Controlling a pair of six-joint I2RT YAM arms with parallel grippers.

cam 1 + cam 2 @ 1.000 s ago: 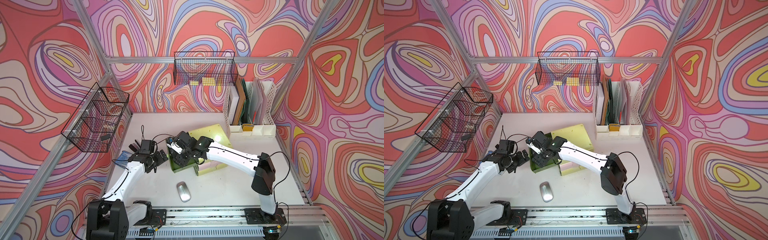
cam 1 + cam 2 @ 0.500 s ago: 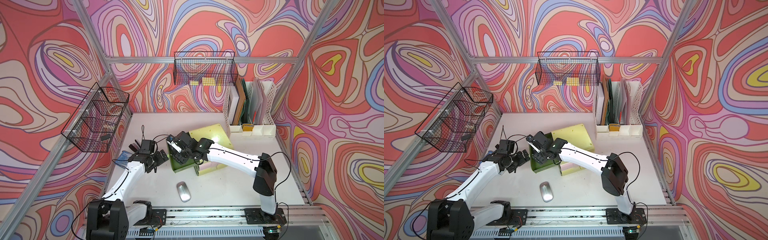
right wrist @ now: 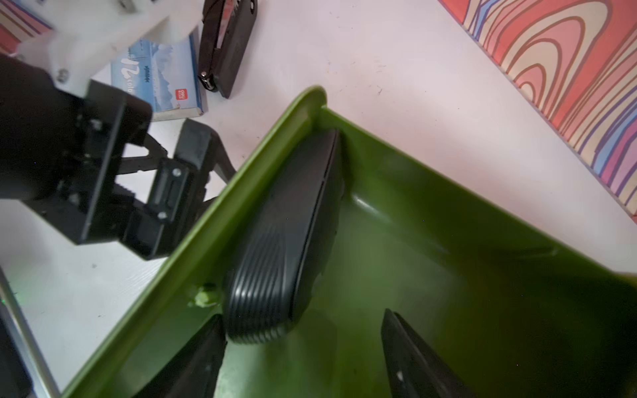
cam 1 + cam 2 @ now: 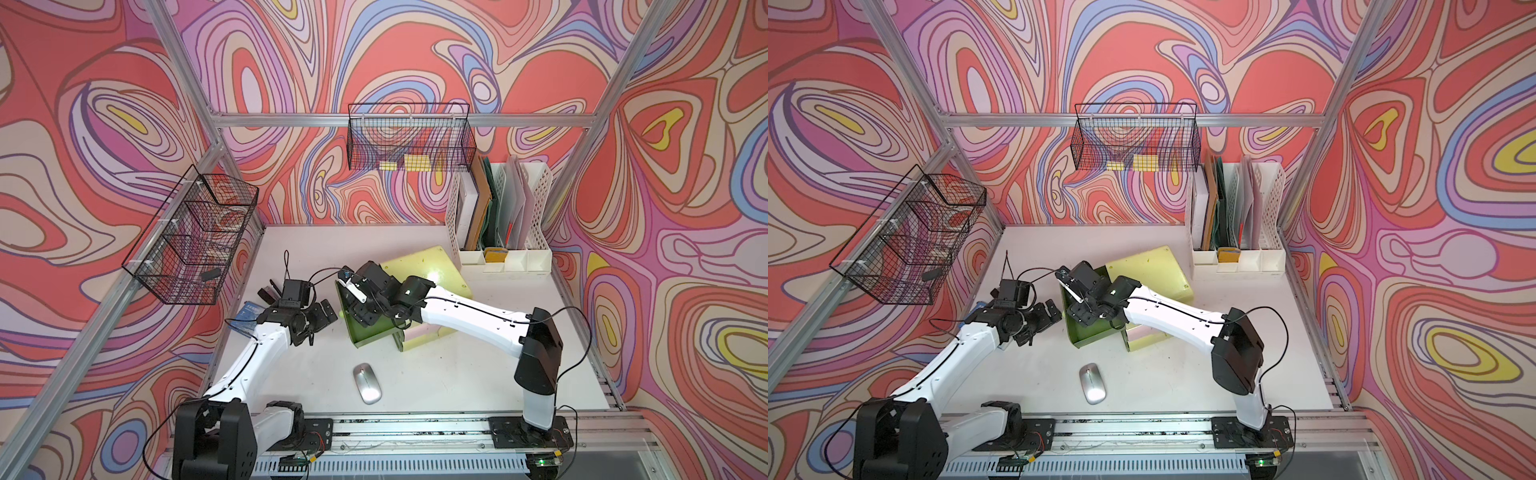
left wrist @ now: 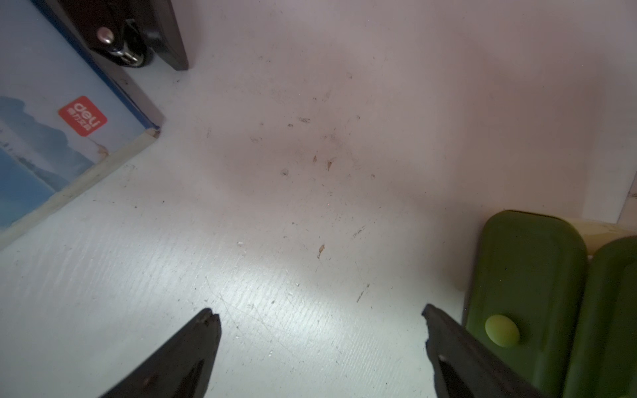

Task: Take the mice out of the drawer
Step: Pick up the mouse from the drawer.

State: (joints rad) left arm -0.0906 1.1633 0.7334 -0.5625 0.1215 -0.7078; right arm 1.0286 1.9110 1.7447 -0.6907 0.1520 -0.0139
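Right arm stretches left, right gripper (image 3: 302, 314) spread empty in the drawer (image 3: 448, 241) beside a black mouse (image 3: 282, 224); left gripper (image 5: 319, 310) hovers wide-spread over the desk (image 5: 310, 138).

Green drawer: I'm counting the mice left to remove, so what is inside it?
One black mouse leans on edge against the front wall of the green drawer, beside the open right gripper. The rest of the drawer is hidden under the right arm.

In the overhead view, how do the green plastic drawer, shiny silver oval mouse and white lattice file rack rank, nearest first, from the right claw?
1. Green plastic drawer: the right gripper reaches into it.
2. Shiny silver oval mouse: in front of the drawer.
3. White lattice file rack: far back-right corner.
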